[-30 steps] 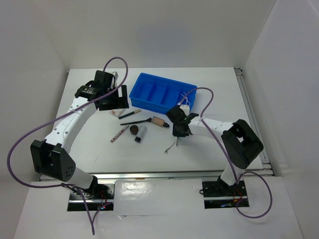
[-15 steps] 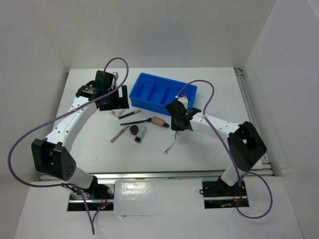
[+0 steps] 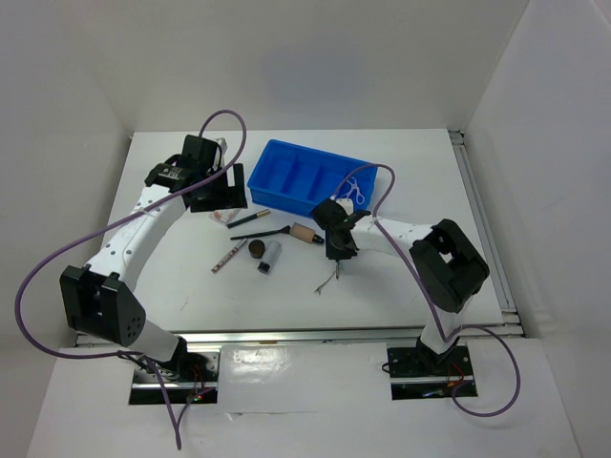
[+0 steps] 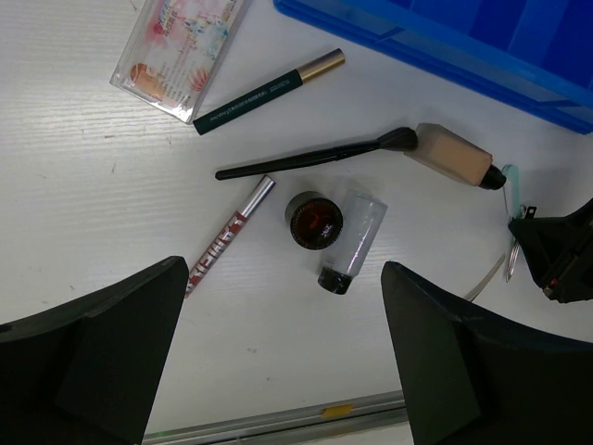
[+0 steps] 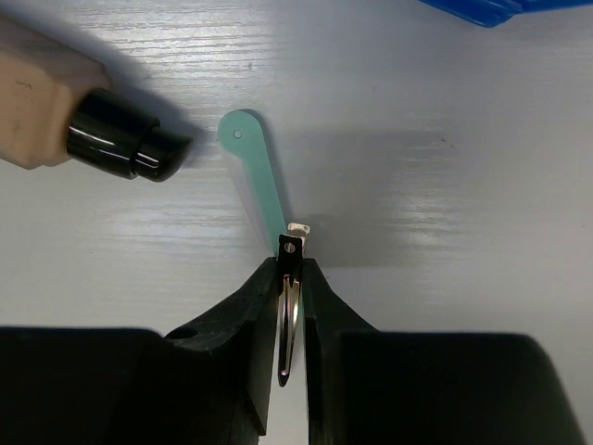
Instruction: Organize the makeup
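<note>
Scissors show inside tray [image 3: 282, 196]; packet [image 4: 176, 46], pencils [image 4: 269, 90], tube [image 4: 452, 155], pot [image 4: 314, 220] lie outside it; right gripper [image 5: 290, 269] is clamped on small metal clip; left gripper [image 4: 285, 264] gapes wide, empty; sorting appears barely begun.

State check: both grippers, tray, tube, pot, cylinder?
left gripper, open, holding nothing
right gripper, shut on small metal clip
blue tray, scissors in right compartment
beige tube, lying flat, capped
brown pot, upright
grey cylinder, lying flat, capped
</note>
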You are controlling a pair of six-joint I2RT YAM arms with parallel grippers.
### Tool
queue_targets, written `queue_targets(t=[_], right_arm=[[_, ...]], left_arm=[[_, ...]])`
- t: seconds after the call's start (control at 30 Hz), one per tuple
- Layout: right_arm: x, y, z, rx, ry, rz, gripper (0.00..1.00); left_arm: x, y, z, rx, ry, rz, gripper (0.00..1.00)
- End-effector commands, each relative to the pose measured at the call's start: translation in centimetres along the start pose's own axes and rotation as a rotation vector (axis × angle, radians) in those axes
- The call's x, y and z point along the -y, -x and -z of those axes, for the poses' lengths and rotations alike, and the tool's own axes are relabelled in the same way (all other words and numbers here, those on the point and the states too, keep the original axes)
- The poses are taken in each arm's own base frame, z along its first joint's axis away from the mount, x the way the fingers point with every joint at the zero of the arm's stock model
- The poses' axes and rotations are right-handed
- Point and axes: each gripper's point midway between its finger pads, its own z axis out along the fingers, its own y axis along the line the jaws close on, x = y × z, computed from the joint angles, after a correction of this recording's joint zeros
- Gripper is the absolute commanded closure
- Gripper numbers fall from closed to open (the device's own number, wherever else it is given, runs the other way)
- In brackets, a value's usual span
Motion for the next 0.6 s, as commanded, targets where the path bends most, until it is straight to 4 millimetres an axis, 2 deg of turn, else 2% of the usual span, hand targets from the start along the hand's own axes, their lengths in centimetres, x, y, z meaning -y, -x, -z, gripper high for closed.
queue_targets(t=[0.0,0.2,0.3,0.33,0.4,0.5,0.57], right_arm=[[-0.4,0.5,-0.3,0.011,0.014,-0.002,0.80],[-0.5,0.4,-0.4,0.004,0.009,0.000,0.80],[-0.7,0.8,-0.3,0.011,0.014,-0.002,0.76],[-0.7,0.8,-0.3,0.011,0.014,-0.002,0.74],[-0.7,0.8,-0.3,0.011,0.014,-0.002,0.63],[-0.9,1.1,-0.2,0.018,0.020,-0.005,0.64],[-0.8,1.4,0.1,0.030,0.017,-0.008,0.72]], left_arm=[[0.4,0.1,0.0,0.002,-0.012,-0.008,0.00],[0.3,-0.2,-0.2,-0.007,-0.009,-0.008,0.00],[0.3,-0.2,-0.2,-0.007,-0.009,-0.008,0.00],[0.3,-0.2,-0.2,-0.007,-0.009,-0.008,0.00],[0.3,-0.2,-0.2,-0.007,-0.009,-0.008,0.00],[0.3,-0.2,-0.2,-0.007,-0.009,-0.008,0.00],[0.3,-0.2,-0.2,-0.007,-0.009,-0.008,0.00]])
